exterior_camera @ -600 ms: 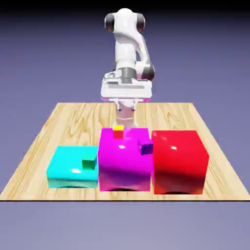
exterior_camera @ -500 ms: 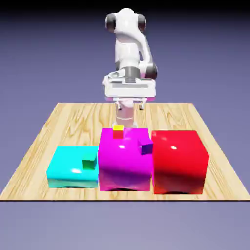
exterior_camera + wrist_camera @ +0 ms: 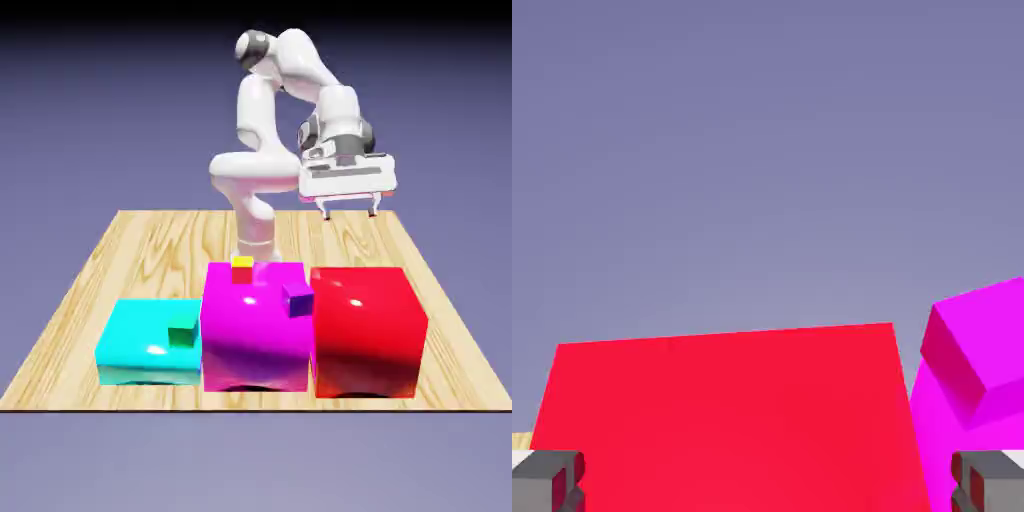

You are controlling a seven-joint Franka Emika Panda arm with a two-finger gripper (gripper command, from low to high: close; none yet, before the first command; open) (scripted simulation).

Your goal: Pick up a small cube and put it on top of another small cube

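The open gripper had swung toward the exterior view's three o'clock, the hand view cropping the purple cube near four.

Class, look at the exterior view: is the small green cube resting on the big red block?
No, the small green cube sits on the low cyan block.

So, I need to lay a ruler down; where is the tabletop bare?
Bare wood lies behind the cyan block and along the tabletop's left edge in the exterior view. It's crowded at the magenta block, between the cyan and red blocks.
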